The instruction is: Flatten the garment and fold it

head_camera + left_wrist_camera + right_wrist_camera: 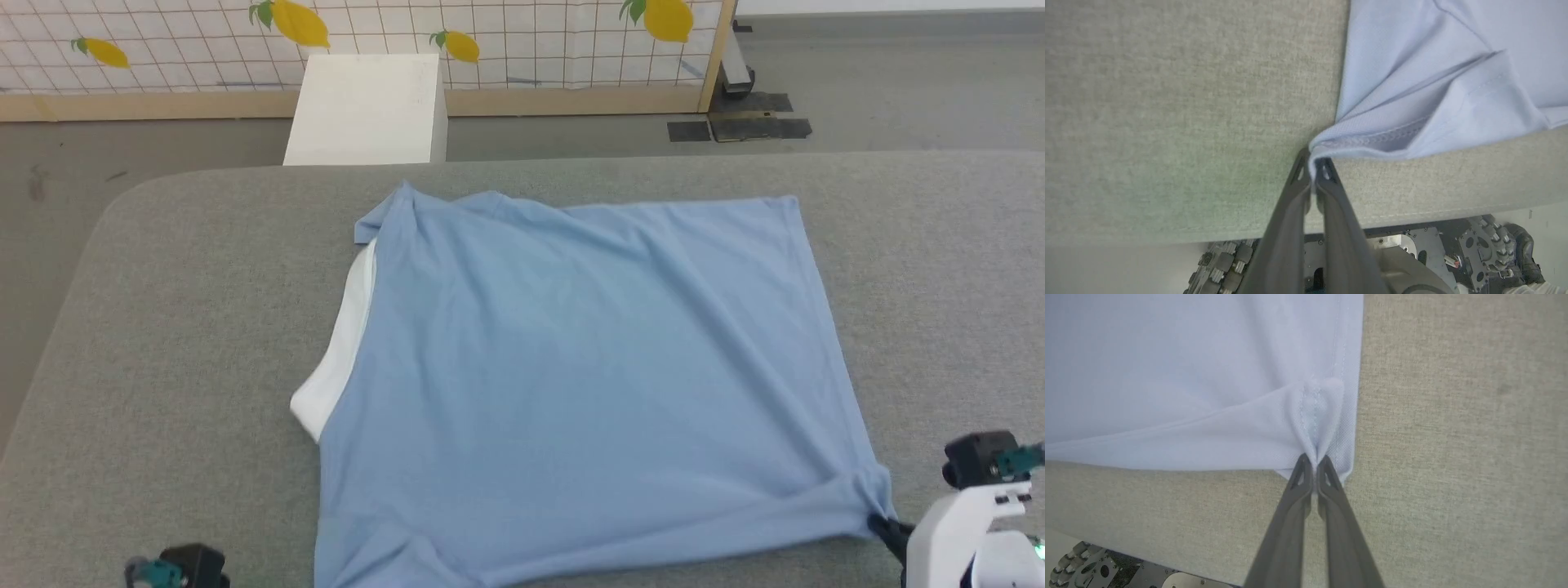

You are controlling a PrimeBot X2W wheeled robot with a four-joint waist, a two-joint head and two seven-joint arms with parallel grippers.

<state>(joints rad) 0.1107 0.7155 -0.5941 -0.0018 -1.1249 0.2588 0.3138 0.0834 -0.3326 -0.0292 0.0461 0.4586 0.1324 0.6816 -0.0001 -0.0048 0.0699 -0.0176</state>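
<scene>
Now pinching the blue shirt [571,367], spread on the grey table [163,327], by its near corners with left gripper [1312,163] and right gripper [1314,461] both clamped on cloth, risking slipped hems or creases under uneven pull.

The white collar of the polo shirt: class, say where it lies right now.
In the head view the white collar peeks out along the left edge of the light blue polo shirt, lying on the grey table.

Long dark grey fingers [1292,514] with triangular cut-outs near the tips, white right forearm [947,531], black wrist block [980,461] with teal fittings, roller wheels [1488,245] on bolted metal base [1404,245]
</scene>
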